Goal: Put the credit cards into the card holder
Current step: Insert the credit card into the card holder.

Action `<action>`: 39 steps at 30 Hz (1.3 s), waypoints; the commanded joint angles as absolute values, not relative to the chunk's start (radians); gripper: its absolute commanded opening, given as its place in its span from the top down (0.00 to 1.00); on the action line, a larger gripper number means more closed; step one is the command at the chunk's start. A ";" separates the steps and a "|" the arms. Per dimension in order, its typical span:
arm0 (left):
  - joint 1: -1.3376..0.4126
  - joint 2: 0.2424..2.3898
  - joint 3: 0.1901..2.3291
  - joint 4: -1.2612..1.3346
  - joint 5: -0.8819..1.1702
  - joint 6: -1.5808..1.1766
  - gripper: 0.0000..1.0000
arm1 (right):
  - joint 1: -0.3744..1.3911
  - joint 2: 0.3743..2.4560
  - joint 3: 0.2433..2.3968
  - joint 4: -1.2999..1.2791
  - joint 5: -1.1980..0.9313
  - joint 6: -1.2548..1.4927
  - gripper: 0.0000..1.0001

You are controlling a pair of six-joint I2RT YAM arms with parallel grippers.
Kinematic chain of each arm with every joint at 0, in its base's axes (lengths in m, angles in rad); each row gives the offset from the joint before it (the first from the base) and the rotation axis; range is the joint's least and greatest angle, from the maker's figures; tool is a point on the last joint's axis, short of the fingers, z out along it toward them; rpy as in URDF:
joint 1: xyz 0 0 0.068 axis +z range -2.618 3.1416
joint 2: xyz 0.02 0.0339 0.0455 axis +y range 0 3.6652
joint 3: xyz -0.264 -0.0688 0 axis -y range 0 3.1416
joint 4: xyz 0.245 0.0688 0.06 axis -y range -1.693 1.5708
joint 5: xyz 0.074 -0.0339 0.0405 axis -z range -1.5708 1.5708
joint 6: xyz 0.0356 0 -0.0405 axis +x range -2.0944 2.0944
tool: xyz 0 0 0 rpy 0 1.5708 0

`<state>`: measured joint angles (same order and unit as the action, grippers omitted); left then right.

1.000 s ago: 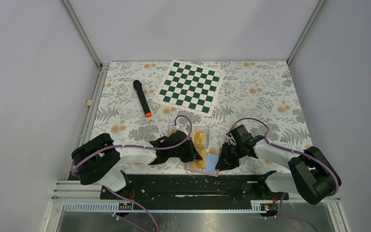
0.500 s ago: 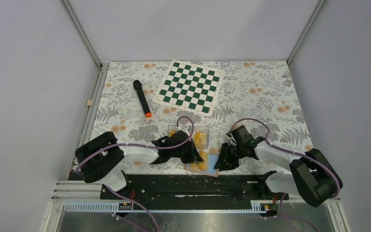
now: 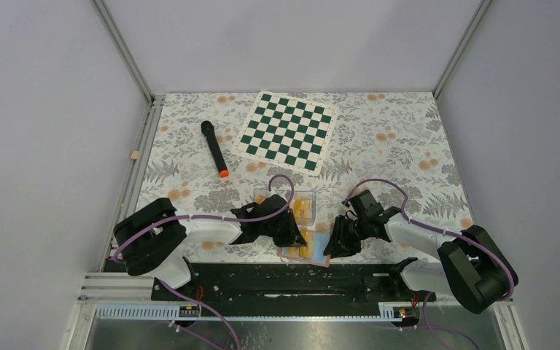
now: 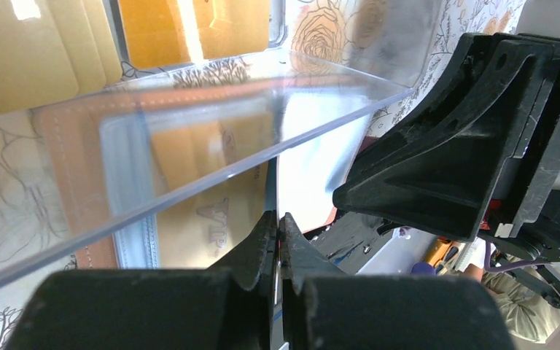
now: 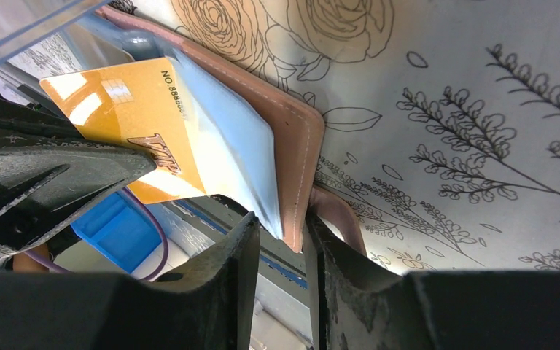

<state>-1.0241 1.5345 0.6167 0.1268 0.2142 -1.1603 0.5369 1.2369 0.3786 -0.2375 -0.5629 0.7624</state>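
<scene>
We see the card holder [image 5: 295, 138] as tan, leather-like and matt, stitched along its edge, with smooth pale blue inner pockets. The credit card [image 5: 135, 120] looks like glossy orange plastic catching glare. The box [image 4: 211, 117] is clear, shiny plastic, and the table cover [image 5: 445, 80] a matt printed sheet.

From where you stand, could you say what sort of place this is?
Probably a robot test cell: grey walls on aluminium posts enclose a floral-clothed table, with the left arm and right arm bolted to a rail.
</scene>
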 commanded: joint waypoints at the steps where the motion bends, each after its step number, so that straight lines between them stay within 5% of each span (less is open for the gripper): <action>1: -1.029 1.534 0.649 0.078 0.257 -1.149 1.00 | 0.542 1.247 0.372 -0.224 -0.539 0.765 0.65; 15: -1.029 1.566 0.668 0.151 0.346 -1.068 1.00 | 0.543 1.235 0.369 -0.226 -0.545 0.768 0.66; 25: -1.028 1.676 0.729 0.108 0.353 -1.040 1.00 | 0.504 1.145 0.377 -0.320 -0.492 0.775 0.48; 37: -1.030 1.682 0.835 -0.116 0.279 -0.943 1.00 | 0.486 1.214 0.456 -0.423 -0.401 0.696 0.45; 39: -1.029 1.687 0.852 -0.137 0.272 -0.934 0.94 | 0.483 1.209 0.471 -0.450 -0.371 0.685 0.42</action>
